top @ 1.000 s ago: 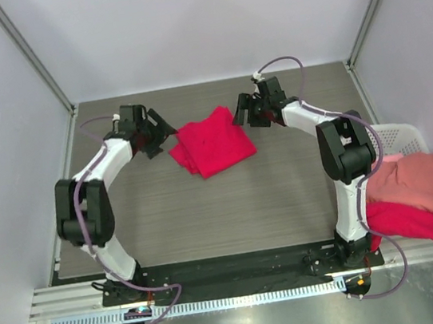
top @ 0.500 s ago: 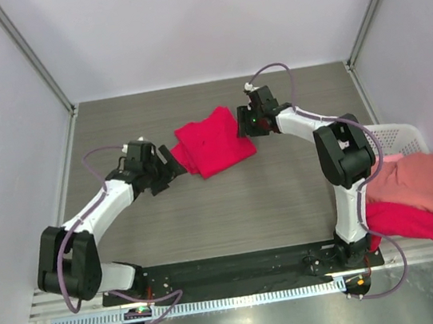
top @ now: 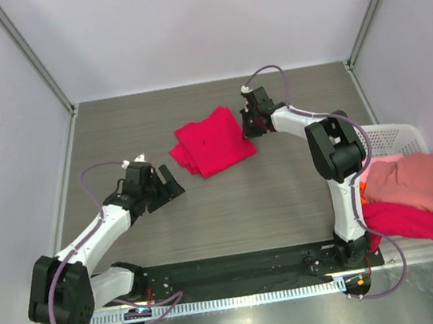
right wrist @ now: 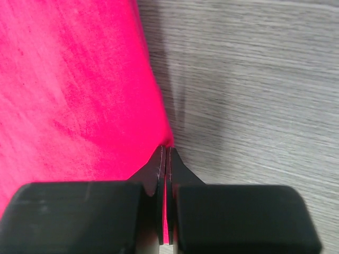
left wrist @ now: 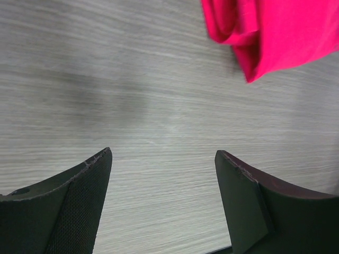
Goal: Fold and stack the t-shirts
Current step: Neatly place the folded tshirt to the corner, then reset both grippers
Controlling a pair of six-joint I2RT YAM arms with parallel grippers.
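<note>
Moved since a second ago: left end effector (top: 168, 186), drawn back from the left edge of the folded crimson t-shirt (top: 212, 142) toward the near-left tabletop (top: 231, 208), now well apart from it; right end effector (top: 253, 124), brought against the shirt's right edge and closed. Left: jaws spread wide, nothing between them. Right: jaws pressed together on a thin lip of crimson cloth. Shirt location: far half of tabletop, folded to a compact tilted rectangle. Remaining stock: salmon-pink t-shirt (top: 413, 181) over red t-shirt (top: 402, 220), heaped on the white basket (top: 394, 135) at the right edge. Step in hand, as judged: repositioning or last fold of the crimson piece. Next move, as judged: lift or drag by that edge without spilling the layers. Right wrist view only: the pinch itself. Left wrist view only: layered fold at the shirt's corner, bare wood below. Overhead only: basket pile.
</note>
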